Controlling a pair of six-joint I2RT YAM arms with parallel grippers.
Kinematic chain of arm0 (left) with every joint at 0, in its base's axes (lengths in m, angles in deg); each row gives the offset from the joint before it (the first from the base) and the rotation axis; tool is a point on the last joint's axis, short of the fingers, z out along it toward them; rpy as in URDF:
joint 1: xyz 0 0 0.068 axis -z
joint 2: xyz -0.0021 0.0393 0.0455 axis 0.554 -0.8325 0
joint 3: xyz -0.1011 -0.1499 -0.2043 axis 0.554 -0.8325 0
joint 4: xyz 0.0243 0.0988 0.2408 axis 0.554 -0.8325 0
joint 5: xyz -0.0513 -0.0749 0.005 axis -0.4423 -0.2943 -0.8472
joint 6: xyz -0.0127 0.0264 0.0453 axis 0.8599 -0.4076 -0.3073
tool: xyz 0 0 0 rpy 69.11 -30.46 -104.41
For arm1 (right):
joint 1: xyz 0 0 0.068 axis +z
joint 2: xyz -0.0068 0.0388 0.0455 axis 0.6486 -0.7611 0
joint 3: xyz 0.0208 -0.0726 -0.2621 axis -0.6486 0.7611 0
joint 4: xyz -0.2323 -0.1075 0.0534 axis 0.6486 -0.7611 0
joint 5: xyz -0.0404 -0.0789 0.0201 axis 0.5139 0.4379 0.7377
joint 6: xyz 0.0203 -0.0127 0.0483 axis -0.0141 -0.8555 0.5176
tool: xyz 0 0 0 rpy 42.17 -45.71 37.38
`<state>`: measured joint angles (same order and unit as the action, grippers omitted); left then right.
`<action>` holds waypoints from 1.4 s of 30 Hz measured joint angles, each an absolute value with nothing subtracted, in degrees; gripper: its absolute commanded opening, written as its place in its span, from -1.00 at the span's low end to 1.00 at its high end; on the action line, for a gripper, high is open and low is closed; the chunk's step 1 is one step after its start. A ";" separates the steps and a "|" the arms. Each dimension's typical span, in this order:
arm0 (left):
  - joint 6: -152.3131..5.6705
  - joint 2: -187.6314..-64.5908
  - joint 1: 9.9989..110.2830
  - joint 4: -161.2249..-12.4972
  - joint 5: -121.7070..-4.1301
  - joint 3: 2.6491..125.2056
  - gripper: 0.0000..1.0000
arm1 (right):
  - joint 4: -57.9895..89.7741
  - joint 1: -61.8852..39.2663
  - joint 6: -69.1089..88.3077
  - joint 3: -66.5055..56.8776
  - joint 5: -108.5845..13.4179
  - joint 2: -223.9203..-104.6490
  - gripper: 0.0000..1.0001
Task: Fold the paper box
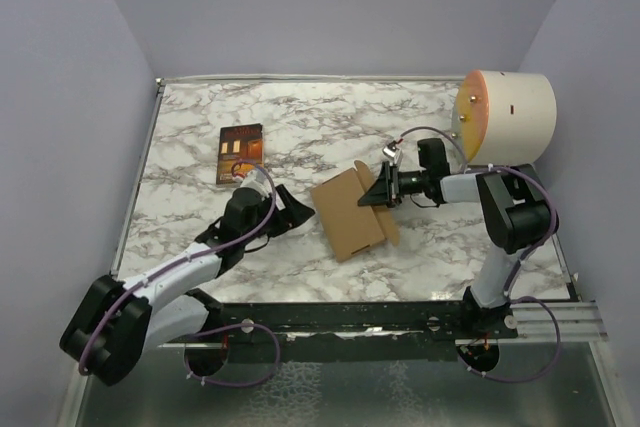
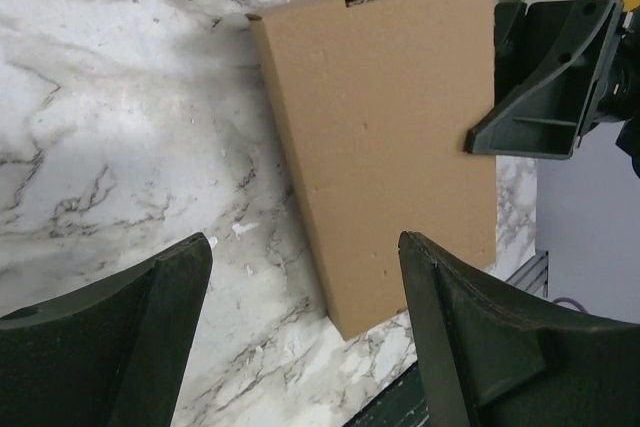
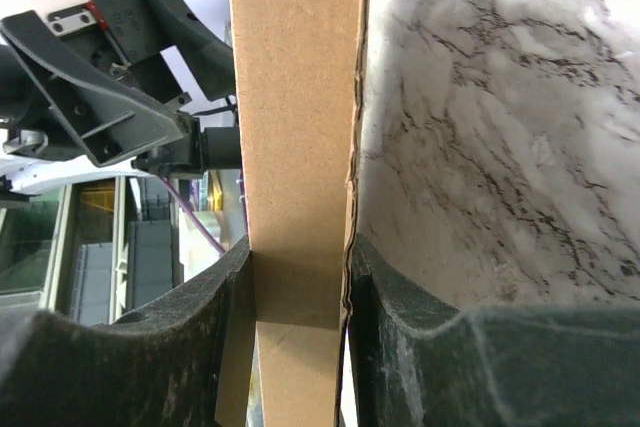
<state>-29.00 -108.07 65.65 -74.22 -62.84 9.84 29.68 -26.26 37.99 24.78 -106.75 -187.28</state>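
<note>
While right tool (image 3: 298, 267) clamps box (image 1: 350, 215), book (image 1: 240, 153) title blurred

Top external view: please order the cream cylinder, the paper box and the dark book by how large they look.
1. cream cylinder, largest
2. paper box, somewhat smaller
3. dark book, clearly smallest

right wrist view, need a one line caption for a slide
The right gripper pinches one edge of the paper box, marble table in the background.

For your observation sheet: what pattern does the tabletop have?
The tabletop is white marble with grey veins; left wrist view shows it best.
</note>
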 measured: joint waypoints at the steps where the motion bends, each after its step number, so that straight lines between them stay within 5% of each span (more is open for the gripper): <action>1: -29.02 -110.10 65.72 -74.51 -62.95 11.03 0.57 | 29.63 -26.31 38.07 24.67 -106.94 -188.13 -0.26; 23: -36.24 -136.07 72.67 -90.13 -57.86 32.31 0.57 | 16.63 -26.31 22.84 19.12 -100.52 -190.75 -0.07; 32: -39.67 -141.62 72.71 -92.74 -57.47 38.04 0.56 | 10.58 -26.31 15.23 18.55 -93.07 -188.11 0.14; 42: -43.19 -145.29 72.78 -94.55 -57.36 42.32 0.57 | 6.44 -26.31 6.56 19.53 -83.10 -181.51 0.62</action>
<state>-43.19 -145.29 72.78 -94.55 -57.36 42.32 6.44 -26.31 6.56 19.53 -83.10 -181.51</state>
